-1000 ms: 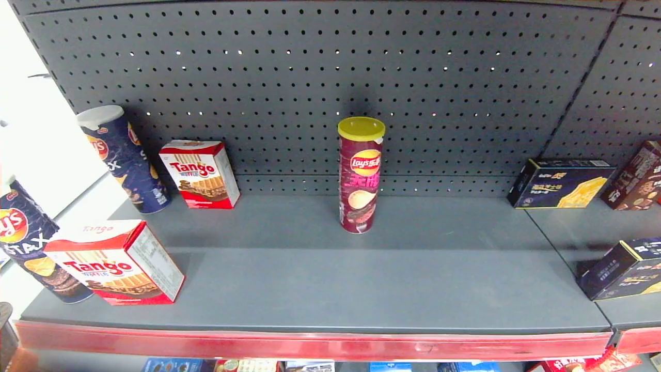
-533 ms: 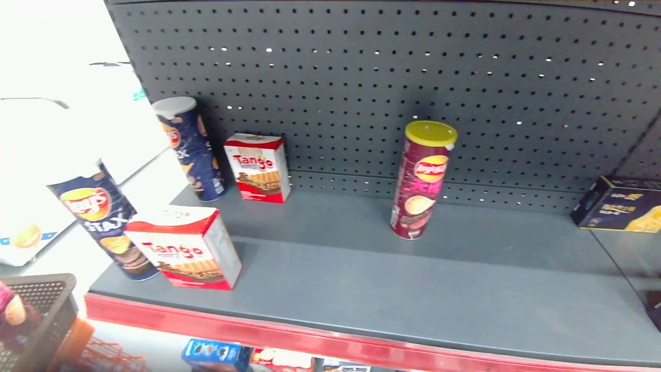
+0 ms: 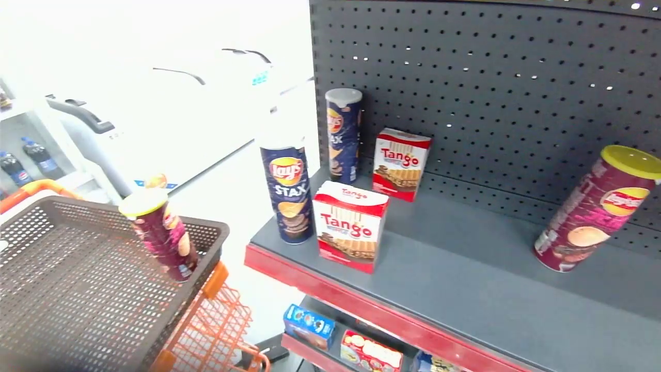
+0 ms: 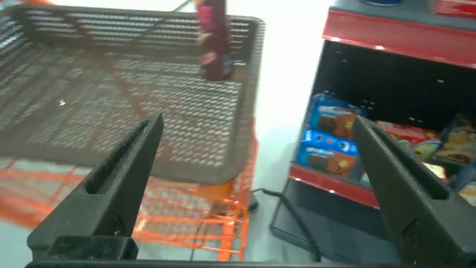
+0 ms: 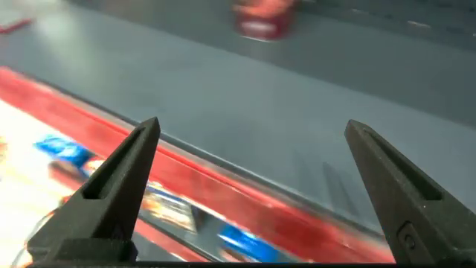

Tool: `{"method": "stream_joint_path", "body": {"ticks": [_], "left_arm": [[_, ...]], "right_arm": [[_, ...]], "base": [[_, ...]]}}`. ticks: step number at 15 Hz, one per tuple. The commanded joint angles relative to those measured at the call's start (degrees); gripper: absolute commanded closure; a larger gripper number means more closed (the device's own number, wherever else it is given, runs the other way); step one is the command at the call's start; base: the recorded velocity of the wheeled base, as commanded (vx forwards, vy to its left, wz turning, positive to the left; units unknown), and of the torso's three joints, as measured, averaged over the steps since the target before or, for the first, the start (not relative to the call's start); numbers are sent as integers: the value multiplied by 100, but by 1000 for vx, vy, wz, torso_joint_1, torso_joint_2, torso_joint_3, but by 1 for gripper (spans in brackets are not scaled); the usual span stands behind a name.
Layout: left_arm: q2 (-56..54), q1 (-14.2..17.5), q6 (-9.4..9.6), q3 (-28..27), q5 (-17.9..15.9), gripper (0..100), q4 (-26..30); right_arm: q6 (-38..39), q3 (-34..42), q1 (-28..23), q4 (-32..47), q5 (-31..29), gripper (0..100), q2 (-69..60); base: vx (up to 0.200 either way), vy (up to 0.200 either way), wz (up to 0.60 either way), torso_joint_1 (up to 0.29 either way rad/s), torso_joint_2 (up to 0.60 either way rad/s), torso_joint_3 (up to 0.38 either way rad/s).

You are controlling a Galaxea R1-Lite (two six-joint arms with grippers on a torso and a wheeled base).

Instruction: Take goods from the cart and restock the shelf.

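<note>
A maroon chip can with a yellow lid [image 3: 160, 232] stands upright in the far corner of the cart's dark mesh basket [image 3: 62, 289]; the left wrist view shows the same can [image 4: 213, 41]. A matching maroon can [image 3: 594, 212] stands on the grey shelf [image 3: 465, 289] at the right. My left gripper [image 4: 256, 145] is open, low beside the basket [image 4: 111, 97] and well short of the can. My right gripper [image 5: 249, 152] is open in front of the shelf, holding nothing.
Two navy chip cans [image 3: 286, 191] [image 3: 343, 135] and two red-and-white wafer boxes [image 3: 350, 227] [image 3: 402, 164] fill the shelf's left end. The red shelf edge [image 3: 372, 310] runs along the front, with more goods [image 3: 310, 326] below. The cart frame is orange [image 3: 211, 325]. A white cooler [image 3: 155, 119] stands behind.
The head camera has swung left: the shelf goods slid to the right of the picture, and the cart basket with its maroon can has come into view.
</note>
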Motion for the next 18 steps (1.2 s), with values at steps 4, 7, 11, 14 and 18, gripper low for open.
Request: {"method": "stream_joint_path", "body": {"ticks": [4,7,11,14,18], "left_arm": [[7,1,17,0,-10,0,-1],[7,1,8,0,-10,0,-1],[7,1,17,0,-10,0,-1],[7,10,17,-44,210,0,-1],[869,-17,456,-1274,324,0,694]], "right_arm": [[-1,0,2,0,-1,0,9],[-1,0,2,0,-1,0,9],[-1,0,2,0,-1,0,9],[-1,0,2,0,-1,0,9],[-1,0,2,0,-1,0,9]], "base": [[0,0,0,0,0,0],[0,0,0,0,0,0],[0,0,0,0,0,0],[0,0,0,0,0,0],[0,0,0,0,0,0]]}}
